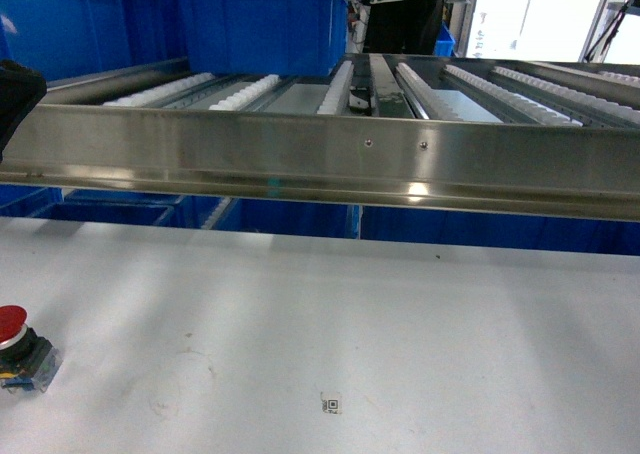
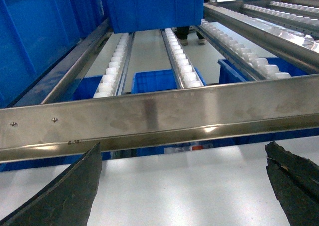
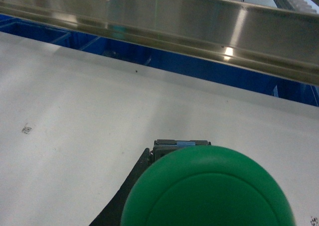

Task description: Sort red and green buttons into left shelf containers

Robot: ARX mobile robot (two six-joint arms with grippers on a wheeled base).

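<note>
Landmark: steel rail [image 1: 330,159] running across the front of the roller shelf; all places below are given from it.
Right fingers: one dark finger [image 3: 124,196] shows at the bottom of the right wrist view, on the near side of the rail, against a green button [image 3: 209,191]. The green cap fills the lower frame, a grey body edge above it. The fingers appear closed on this button; the second finger is hidden behind the cap.
Left fingers: two dark fingers [image 2: 65,196] stand wide apart in the left wrist view, just short of the rail, nothing between them.
Red button [image 1: 18,346]: lies on the white worktop [image 1: 400,324], on the near side of the rail and far to its left, in clear wrapping, black body.
Marker: small square tag [image 1: 331,405] on the worktop, near side, below the rail's middle.
Left shelf containers: blue bins [image 1: 260,24] rest on the white rollers [image 1: 160,89] beyond the rail, left half; more blue bins [image 2: 154,80] sit lower, behind it.
Background: a person's dark legs [image 1: 405,24] stand beyond the shelf.
</note>
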